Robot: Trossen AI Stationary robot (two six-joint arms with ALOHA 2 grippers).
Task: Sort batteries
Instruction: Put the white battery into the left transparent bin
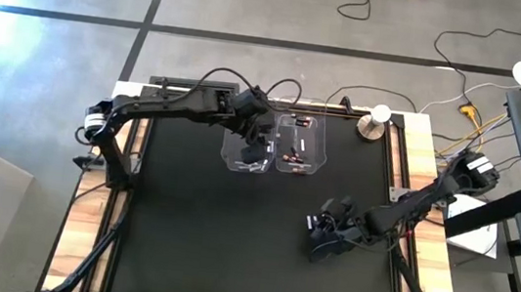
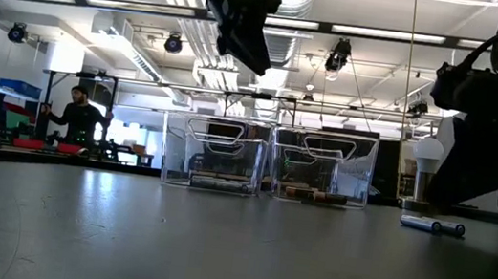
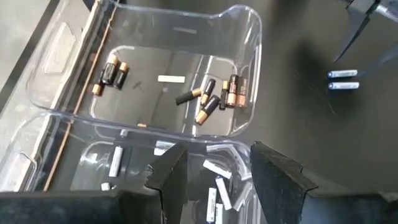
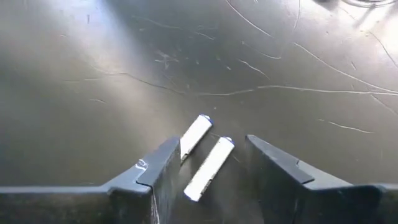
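Right gripper (image 4: 208,171) hangs wide open over two white batteries (image 4: 208,168) lying just beside each other; risk, it pinches both; left gripper (image 3: 211,171), empty and open, hovers above the left bin (image 1: 245,154).

In the high view, the two small silvery-white cylindrical batteries (image 4: 208,168) on the mat are visible at the left edge of the dark right gripper (image 1: 325,240). In the left wrist view, the white cells in the near clear plastic bin (image 3: 74,158) are partly covered by the left gripper's dark fingers (image 3: 171,171).
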